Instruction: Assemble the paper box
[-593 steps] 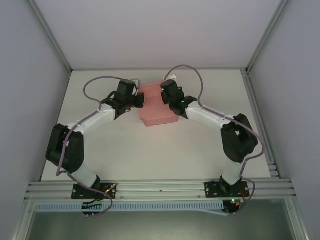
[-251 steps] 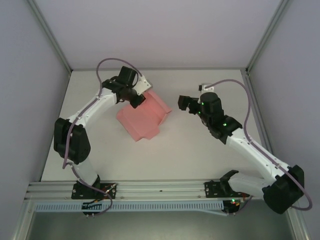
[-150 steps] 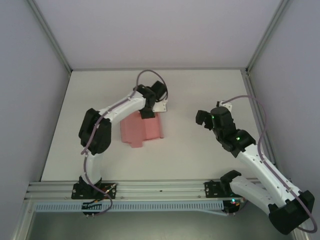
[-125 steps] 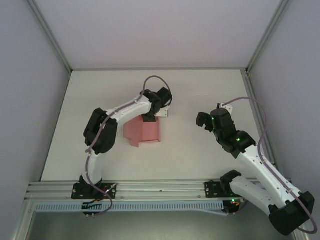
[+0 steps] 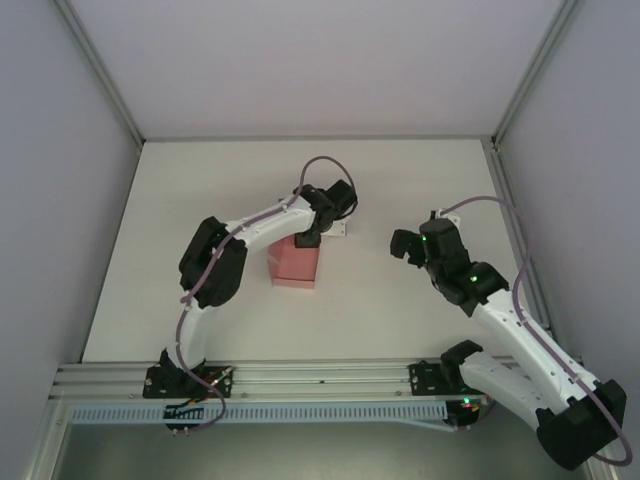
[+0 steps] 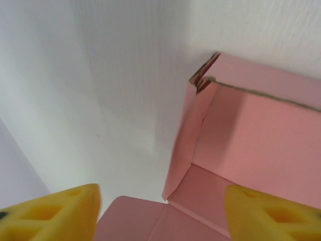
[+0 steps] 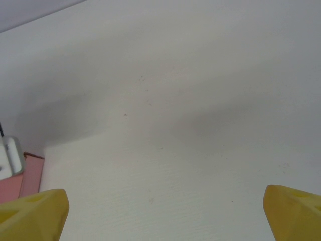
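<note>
The left gripper (image 6: 160, 216) is seen with its jaws spread apart and nothing clamped. It is poised at the far edge of the paper box (image 6: 251, 150), whose raised wall and gaping corner lie directly ahead. The paper box is set near the middle of the table (image 5: 200, 180), on the bases' side of that gripper. The right gripper (image 5: 405, 243), likewise spread, is found well apart to the right.

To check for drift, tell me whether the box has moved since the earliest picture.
Yes. In the top view the box has shifted nearer the front rail and slightly left, and it looks more folded up.
</note>
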`<state>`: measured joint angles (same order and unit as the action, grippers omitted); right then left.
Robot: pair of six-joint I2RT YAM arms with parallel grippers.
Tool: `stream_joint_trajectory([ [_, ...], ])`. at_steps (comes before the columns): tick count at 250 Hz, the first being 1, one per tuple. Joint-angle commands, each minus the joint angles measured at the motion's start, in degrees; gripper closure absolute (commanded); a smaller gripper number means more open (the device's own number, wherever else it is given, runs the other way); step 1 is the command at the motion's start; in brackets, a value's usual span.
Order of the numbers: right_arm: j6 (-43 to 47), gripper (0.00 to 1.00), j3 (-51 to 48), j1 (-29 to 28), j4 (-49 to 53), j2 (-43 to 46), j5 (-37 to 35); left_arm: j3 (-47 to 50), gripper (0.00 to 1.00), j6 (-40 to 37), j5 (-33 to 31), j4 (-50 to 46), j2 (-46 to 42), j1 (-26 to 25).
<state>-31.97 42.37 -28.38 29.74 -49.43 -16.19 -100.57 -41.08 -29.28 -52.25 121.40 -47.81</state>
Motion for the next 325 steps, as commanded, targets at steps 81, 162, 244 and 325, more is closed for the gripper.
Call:
stream_joint_trajectory([
  [81,15.9,0.00,7.9,-0.7,-12.7,-17.6,24.8,8.1,0.00,26.7,22.6,25.0,-26.8,9.5],
  [162,34.2,0.11,29.0,-10.2,-9.5,-47.3,26.8,29.6,0.00,61.4,33.0,27.2,-42.6,32.4],
  [244,40.5,0.24,44.5,-11.7,-12.7,-68.8,29.7,37.1,0.00,61.6,35.4,26.5,-47.2,36.8],
  [325,35.3,0.76,42.1,-12.1,-19.1,-70.5,24.5,36.6,0.00,61.2,35.4,26.6,-45.6,37.4],
])
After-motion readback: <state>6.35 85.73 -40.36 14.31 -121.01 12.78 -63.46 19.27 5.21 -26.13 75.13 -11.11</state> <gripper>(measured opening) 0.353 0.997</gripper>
